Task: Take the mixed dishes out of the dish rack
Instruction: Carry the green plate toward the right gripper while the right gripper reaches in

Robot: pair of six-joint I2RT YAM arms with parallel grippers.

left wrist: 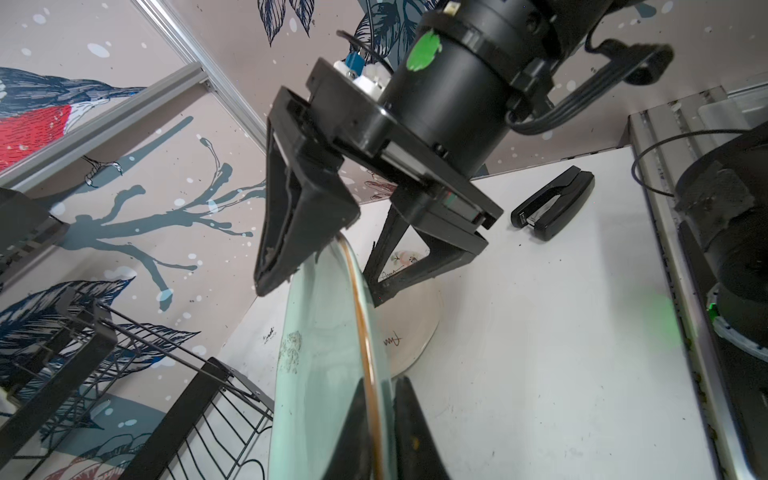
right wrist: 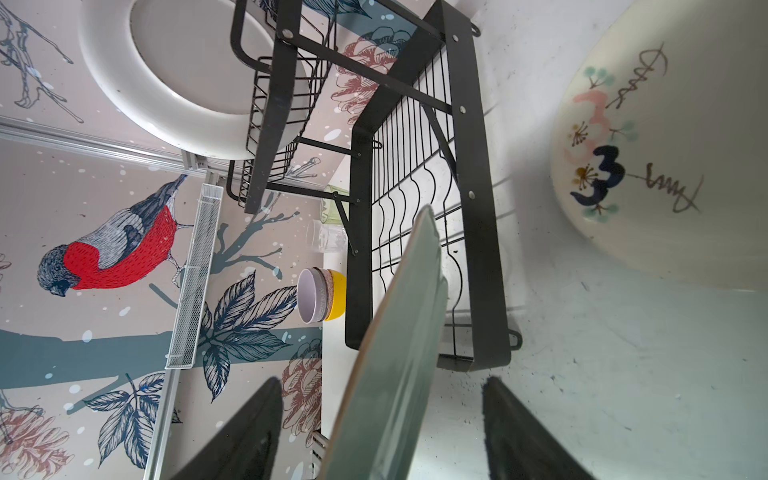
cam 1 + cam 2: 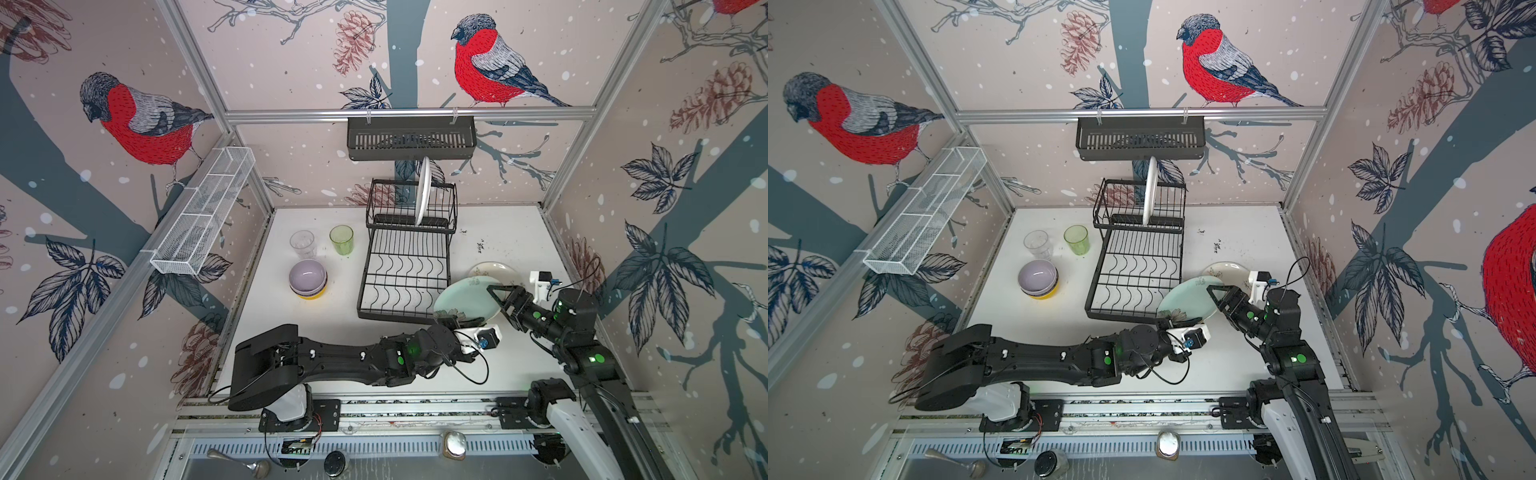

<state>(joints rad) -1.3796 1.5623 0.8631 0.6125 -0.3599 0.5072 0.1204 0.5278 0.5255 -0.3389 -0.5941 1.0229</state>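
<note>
Bullfinch-papered walls (image 3: 519,174) are enclosing a white surface (image 3: 519,232). The black two-tier dish rack (image 3: 409,226) is standing at its middle toward the back, with the lower tier showing bare.

Both arms are reaching in from the near edge. The left arm (image 3: 332,357) is stretching across toward the right, and the right arm (image 3: 582,353) is leaning in from its own side.

A white plate (image 3: 423,191) is standing on edge in the upper tier, the only dish showing in the rack. The mint plate (image 3: 465,297) is being held tilted on edge just beside the rack's near right corner. The cream floral plate (image 3: 492,270) is lying flat on the surface behind it.

Left of the rack, the lilac bowl (image 3: 307,276) is sitting on top of a stack with the yellow bowl (image 3: 311,296) at the bottom. The green glass (image 3: 342,240) and clear glass (image 3: 302,243) are standing upright just behind.

The left end effector (image 3: 451,321) is clamping the mint plate's near rim. The right end effector (image 1: 322,291) is straddling the opposite rim with its fingers apart, one to each face, and a gap is showing beside one of them.

The disc is running edge-on straight out from the right end effector, so this is looking like a handover. The right arm is sitting nearest, and its fingers are probably needing only to close across the thin rim.
</note>
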